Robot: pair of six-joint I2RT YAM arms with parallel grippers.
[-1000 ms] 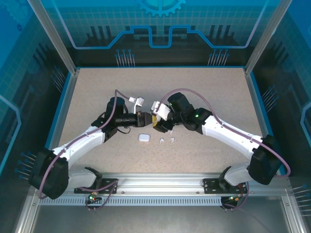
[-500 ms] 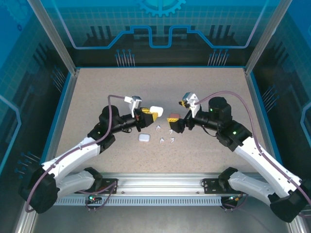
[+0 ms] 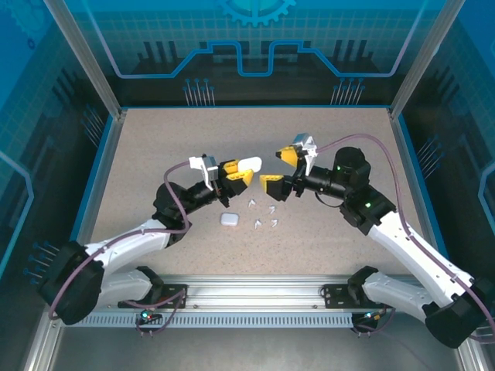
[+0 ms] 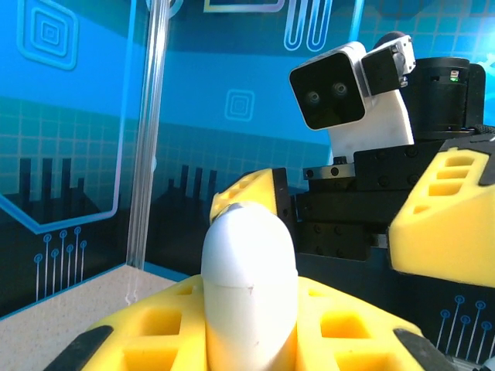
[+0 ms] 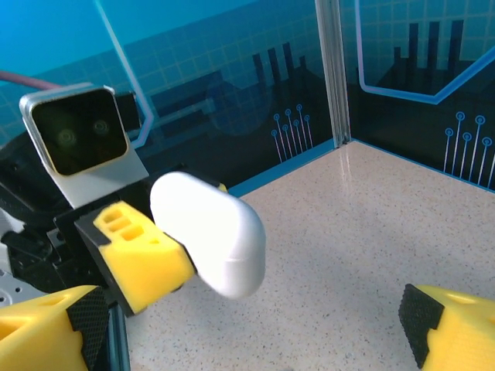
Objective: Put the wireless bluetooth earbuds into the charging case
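Left jaws are gripping a white charging case [image 3: 249, 164]; right jaws are gaping empty; earbuds [image 3: 257, 224] are lying on open table [image 3: 325, 139] near both.

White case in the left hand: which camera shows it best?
Right wrist: the white case shows nearly whole, side-on, jutting from the left hand. Left wrist sees it end-on, base cropped. Top external shows a small white blob.

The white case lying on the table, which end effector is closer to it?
Left. The left end effector, gripping a second white case, hovers just beyond the table case. The open right end effector is farther off, beyond and to its right.
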